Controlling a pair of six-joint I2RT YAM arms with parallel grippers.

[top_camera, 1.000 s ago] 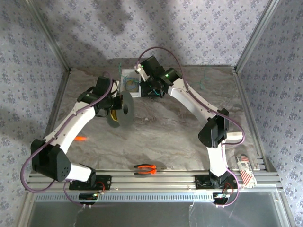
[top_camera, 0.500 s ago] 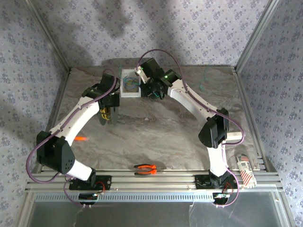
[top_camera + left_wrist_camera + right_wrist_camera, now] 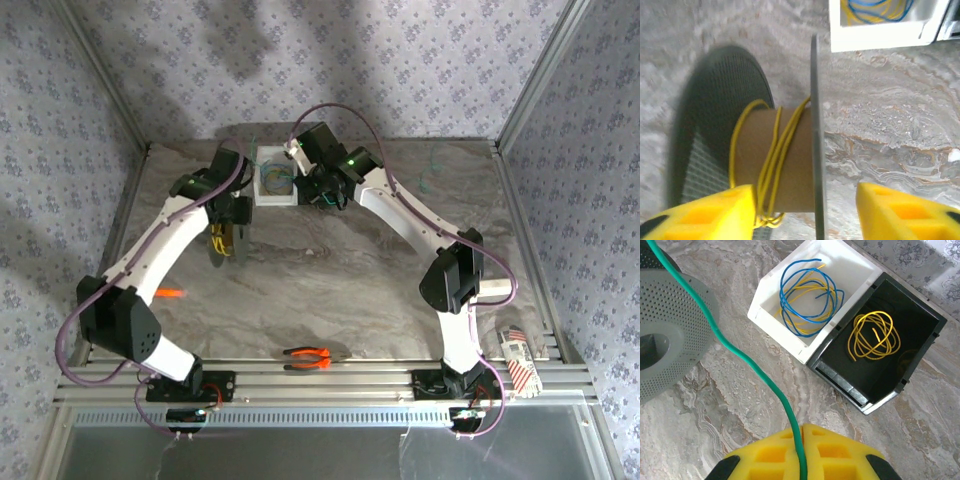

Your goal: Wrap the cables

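- The table [image 3: 340, 290] carries all the work in its far-left part. The near half is largely bare, so neither arm is crowded there.
- The spool [image 3: 795, 165] stands on its rim near the far edge, just left of the bins. The left pincer [image 3: 805, 192] straddles it with its jaws apart, and the right-hand finger is clear of the thin flange, so nothing clamps the spool. Free like this, it may roll or tip.
- The white bin [image 3: 775, 332] and the black bin [image 3: 840, 382] sit side by side at the middle of the far edge, close to the right arm. A swing toward the spool has to pass in front of them.
- The green cable [image 3: 789, 412] runs from past the spool's perforated face down into the right pincer [image 3: 802, 437], which is clamped on it.
- Judged step: one cable is wound and the green one is next. The next move calls for steadying the spool, then laying the green cable onto the core under light tension.
- The yellow cable [image 3: 785, 147] is wrapped in loose turns around the core and could slip.
- Blue and yellow cables [image 3: 807, 295] lie in the white bin, and a yellow coil [image 3: 874, 332] lies in the black one, both waiting.
- Pliers [image 3: 308, 357] lie at the near edge, out of the way.
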